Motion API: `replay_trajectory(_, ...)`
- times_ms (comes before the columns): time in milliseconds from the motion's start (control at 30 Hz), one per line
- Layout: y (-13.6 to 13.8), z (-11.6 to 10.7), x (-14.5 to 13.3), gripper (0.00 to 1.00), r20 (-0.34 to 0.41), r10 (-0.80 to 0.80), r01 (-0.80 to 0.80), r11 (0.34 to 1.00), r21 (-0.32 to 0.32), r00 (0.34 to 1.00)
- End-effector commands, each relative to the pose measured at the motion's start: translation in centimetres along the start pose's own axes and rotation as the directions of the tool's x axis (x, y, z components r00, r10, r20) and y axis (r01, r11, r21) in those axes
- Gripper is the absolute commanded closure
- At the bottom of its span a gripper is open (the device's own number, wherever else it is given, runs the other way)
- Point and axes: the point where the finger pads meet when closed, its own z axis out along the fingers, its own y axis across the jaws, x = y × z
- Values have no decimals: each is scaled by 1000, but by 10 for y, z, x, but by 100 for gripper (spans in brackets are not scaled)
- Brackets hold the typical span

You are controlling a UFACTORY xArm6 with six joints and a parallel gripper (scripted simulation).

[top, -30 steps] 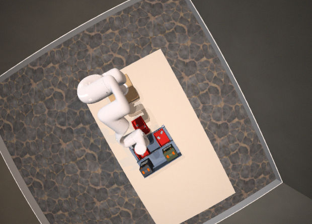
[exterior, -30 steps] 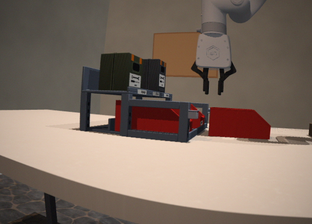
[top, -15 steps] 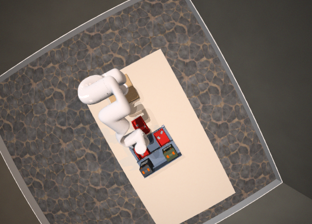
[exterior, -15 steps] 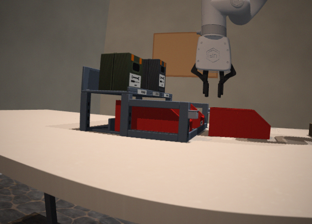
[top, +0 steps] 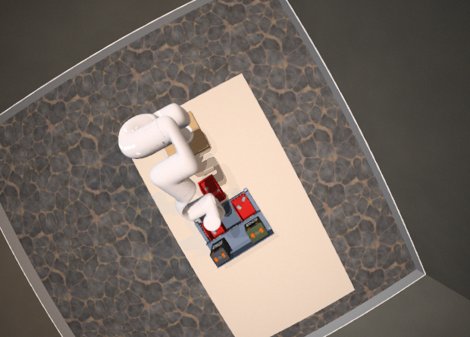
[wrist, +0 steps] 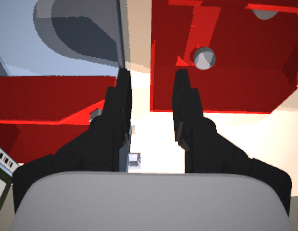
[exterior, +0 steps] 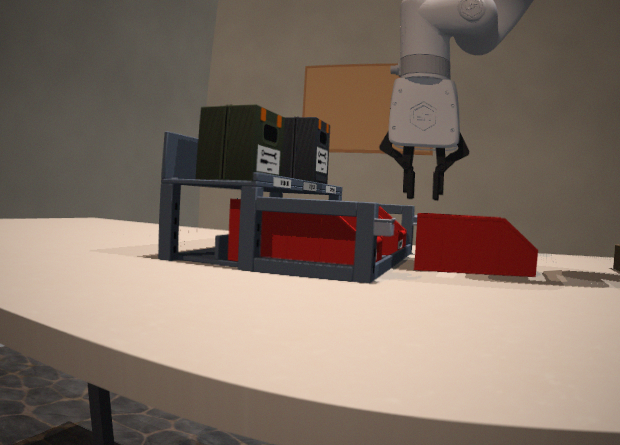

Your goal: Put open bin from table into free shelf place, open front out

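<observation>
The open bin (top: 208,182) (exterior: 471,244) (wrist: 230,94) is red and stands level on the table in front of the shelf, tall rear end toward the shelf, sloped open front away from it. Small grey parts (wrist: 204,58) lie in it. My gripper (exterior: 423,198) (wrist: 152,84) is partly open and empty, pointing down. In the exterior view its fingertips are just above the height of the bin's rear rim; the arm hides it in the top view. The blue-grey shelf (top: 230,216) (exterior: 305,270) has its free place between a red bin (top: 244,207) on one side and another red bin (top: 217,231) on the other.
On the shelf's upper board stand a green box (top: 256,232) (exterior: 240,144) and a dark grey box (top: 219,254) (exterior: 306,151). A side rail (exterior: 310,205) and corner posts frame the lower row. A brown box (top: 199,141) stands near the arm's base.
</observation>
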Motion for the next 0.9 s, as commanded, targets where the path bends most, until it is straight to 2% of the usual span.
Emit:
replay_trajectory(0,-2,2,0,67,0,0,0,1000,4,1000)
replay_trajectory(867,-2,18,0,67,0,0,0,1000,4,1000)
